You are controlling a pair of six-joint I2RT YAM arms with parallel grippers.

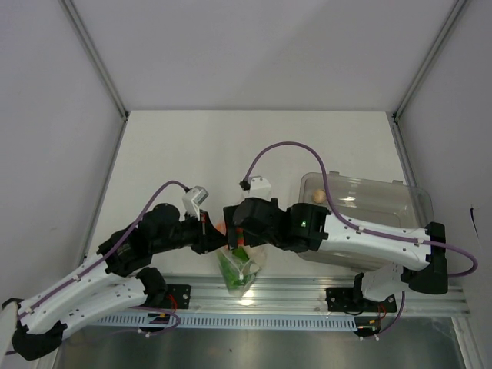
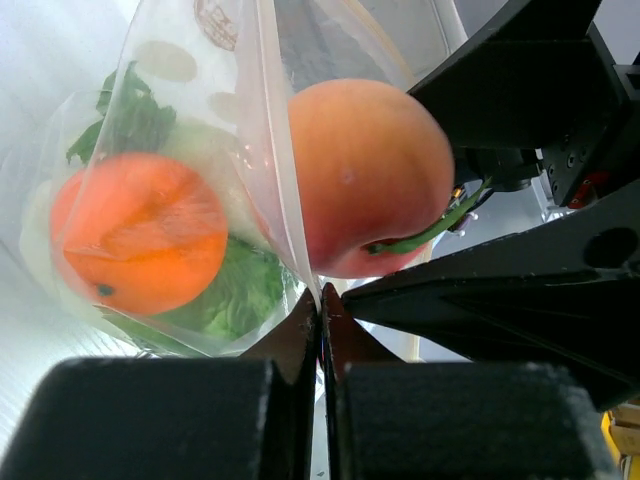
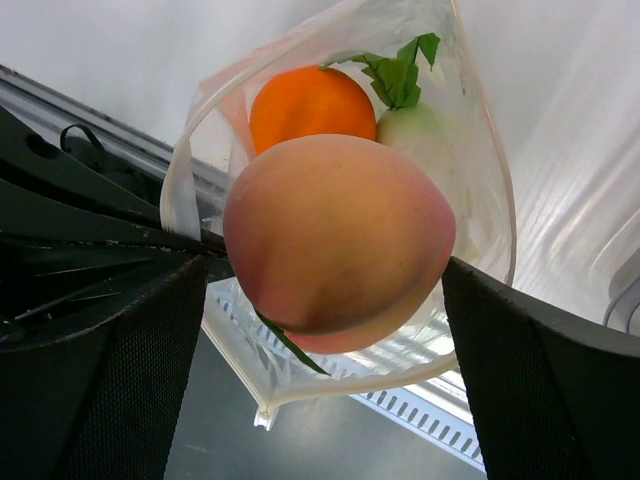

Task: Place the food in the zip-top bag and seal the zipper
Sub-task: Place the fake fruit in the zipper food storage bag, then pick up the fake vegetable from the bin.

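I read the zip-top bag [image 1: 243, 270] hanging at the near edge of the table [image 1: 192, 154], its rim pinched in the closed left gripper [image 2: 320, 305]. The right gripper [image 3: 325, 330] jaws sit open around the reddish-orange fruit [image 3: 335, 250] at its mouth; lettuce [image 2: 235, 290] and orange [image 2: 140, 245] lie inside.

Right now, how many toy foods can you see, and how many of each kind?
Orange: 1, in the zip-top bag
Lettuce head: 1, in the bag too
Peach-like fruit: 1, at the bag's mouth
Pale egg-like piece: 1, in the clear tray
Total: 4
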